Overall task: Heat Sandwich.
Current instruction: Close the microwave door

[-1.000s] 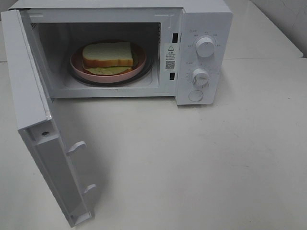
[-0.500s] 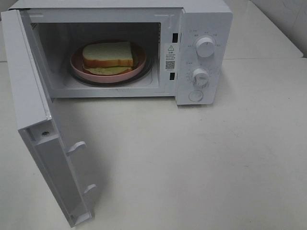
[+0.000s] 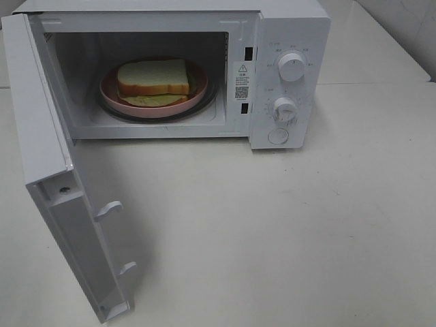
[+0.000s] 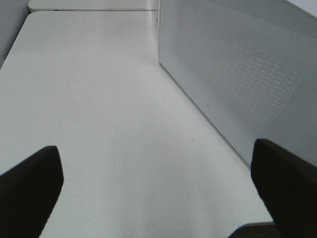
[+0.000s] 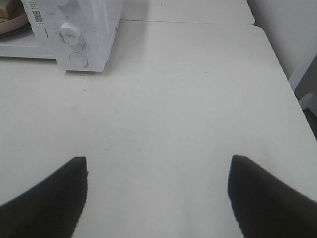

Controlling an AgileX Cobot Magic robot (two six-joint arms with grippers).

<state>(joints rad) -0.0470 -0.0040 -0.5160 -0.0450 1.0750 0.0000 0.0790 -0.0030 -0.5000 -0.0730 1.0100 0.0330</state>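
The sandwich [image 3: 152, 78], white bread with tan crust and pale green filling, lies on a round pink plate [image 3: 116, 101] inside the white microwave [image 3: 289, 27]. The microwave door [image 3: 48, 177] stands swung wide open toward the front left. Neither arm shows in the exterior high view. My left gripper [image 4: 156, 171] is open over bare table, with the door's perforated outer face [image 4: 237, 69] beside it. My right gripper [image 5: 157, 168] is open above the table, some way from the microwave's control panel [image 5: 72, 34]. A sliver of the pink plate [image 5: 12, 22] shows there too.
Two round dials [image 3: 291, 67] and a round button [image 3: 278, 136] sit on the microwave's right panel. The white table [image 3: 286, 225] stretches in front of and right of the microwave. Its far right edge [image 5: 290, 79] shows in the right wrist view.
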